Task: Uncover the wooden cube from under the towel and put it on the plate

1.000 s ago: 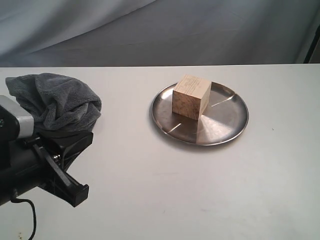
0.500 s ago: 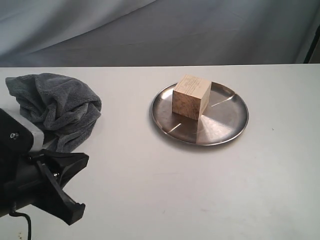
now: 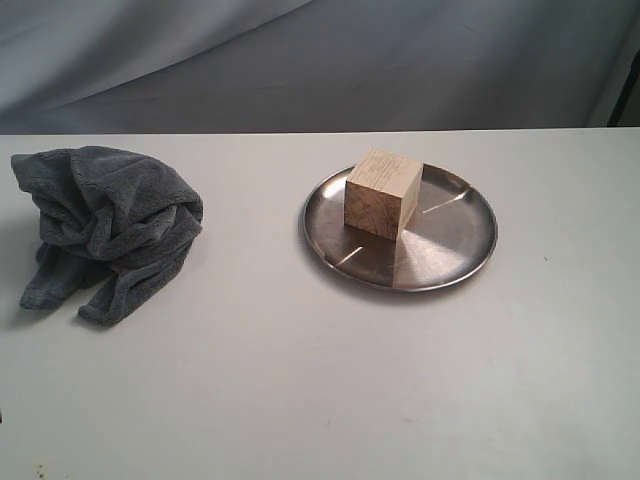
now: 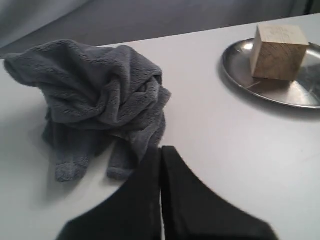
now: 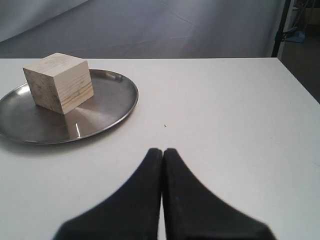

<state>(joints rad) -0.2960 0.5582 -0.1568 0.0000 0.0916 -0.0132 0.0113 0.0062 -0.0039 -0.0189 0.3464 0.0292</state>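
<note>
Resting on the plate (image 3: 452,242): wooden cube (image 3: 381,194) | towel (image 3: 110,210) heaped left, well apart | left gripper (image 4: 161,151) and right gripper (image 5: 162,151) closed, empty | likely done; keep both clear of plate.

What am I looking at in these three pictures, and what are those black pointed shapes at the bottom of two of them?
This is a robot with two arms. One picture comes from a camera off the arms and shows the white table. The other two come from a camera on each arm's wrist, looking out past the arm's tip. The black shapes are those tips: the left end effector and the right end effector, each with its two fingers closed together and holding nothing. On the table lie a crumpled dark grey towel and, apart from it, a shiny steel plate. A pale wooden cube stands on the plate. Neither arm shows in the wide picture.
</note>
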